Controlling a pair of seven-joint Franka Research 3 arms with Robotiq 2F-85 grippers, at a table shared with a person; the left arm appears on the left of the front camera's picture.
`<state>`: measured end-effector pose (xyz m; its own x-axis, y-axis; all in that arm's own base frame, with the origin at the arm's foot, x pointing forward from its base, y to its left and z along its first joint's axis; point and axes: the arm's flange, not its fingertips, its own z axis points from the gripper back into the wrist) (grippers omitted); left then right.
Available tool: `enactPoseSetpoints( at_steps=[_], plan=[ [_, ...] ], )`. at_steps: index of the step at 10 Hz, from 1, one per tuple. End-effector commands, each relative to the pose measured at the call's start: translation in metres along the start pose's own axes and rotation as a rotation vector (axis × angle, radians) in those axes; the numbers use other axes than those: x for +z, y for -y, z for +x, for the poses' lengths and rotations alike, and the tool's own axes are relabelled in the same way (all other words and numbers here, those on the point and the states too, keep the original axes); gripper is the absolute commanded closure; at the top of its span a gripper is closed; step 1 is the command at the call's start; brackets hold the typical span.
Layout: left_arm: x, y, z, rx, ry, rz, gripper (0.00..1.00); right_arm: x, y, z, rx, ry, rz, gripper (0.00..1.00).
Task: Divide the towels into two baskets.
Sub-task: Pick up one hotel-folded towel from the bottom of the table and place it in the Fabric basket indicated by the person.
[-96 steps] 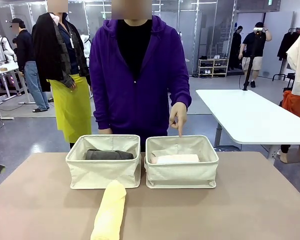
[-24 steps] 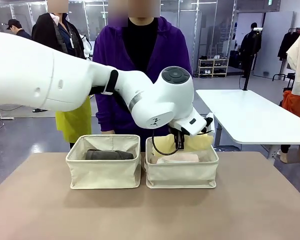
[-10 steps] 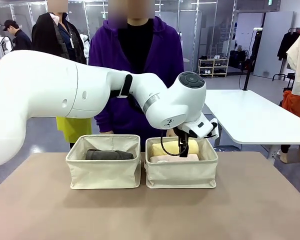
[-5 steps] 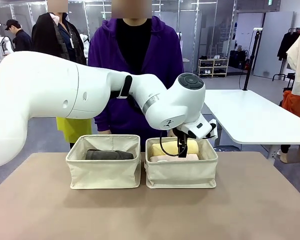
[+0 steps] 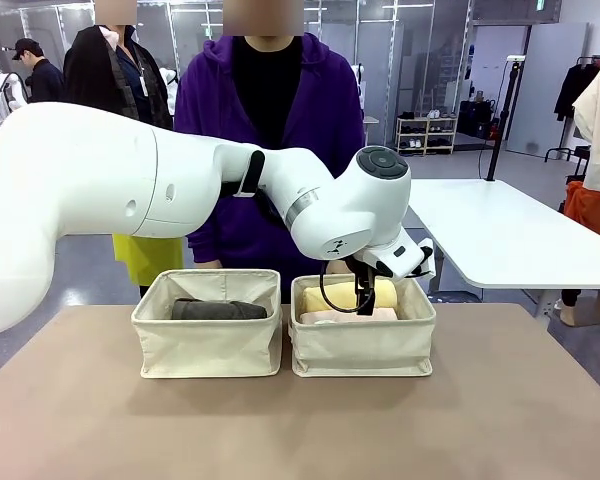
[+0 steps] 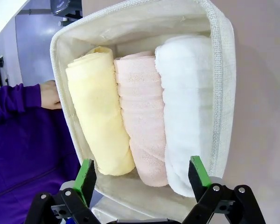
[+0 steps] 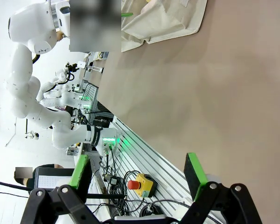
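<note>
since the left claw [image 6: 142, 175] hangs wide and empty over the basket [image 6: 221, 84] at centre frame, lift it straight up so neither pad snags the rim; the yellow towel [image 6: 100, 114] lies inside beside the pink towel [image 6: 140, 112] and white towel [image 6: 186, 107].

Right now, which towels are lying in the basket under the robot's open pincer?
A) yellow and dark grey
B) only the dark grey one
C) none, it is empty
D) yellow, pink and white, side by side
D: the left wrist view looks down between the open left pincer into the basket, where the yellow towel, pink towel and white towel lie side by side.
</note>
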<state>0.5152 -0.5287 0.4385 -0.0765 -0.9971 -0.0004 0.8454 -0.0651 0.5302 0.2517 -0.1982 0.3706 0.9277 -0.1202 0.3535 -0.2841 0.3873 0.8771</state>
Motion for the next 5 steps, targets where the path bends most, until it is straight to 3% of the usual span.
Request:
enactPoseSetpoints(
  at_steps=[1,3,5],
  plan=[
    [0.001,-0.001,0.000,-0.015,0.003,0.005,0.00,0.001,-0.005,-0.002,0.002,0.008,0.007,0.00],
    [0.000,0.000,0.000,0.000,0.000,0.000,0.00,0.001,-0.005,-0.002,0.002,0.008,0.007,0.00],
    [0.048,-0.020,-0.021,0.220,0.046,-0.072,0.00,0.001,-0.005,-0.002,0.002,0.008,0.007,0.00]
  ],
)
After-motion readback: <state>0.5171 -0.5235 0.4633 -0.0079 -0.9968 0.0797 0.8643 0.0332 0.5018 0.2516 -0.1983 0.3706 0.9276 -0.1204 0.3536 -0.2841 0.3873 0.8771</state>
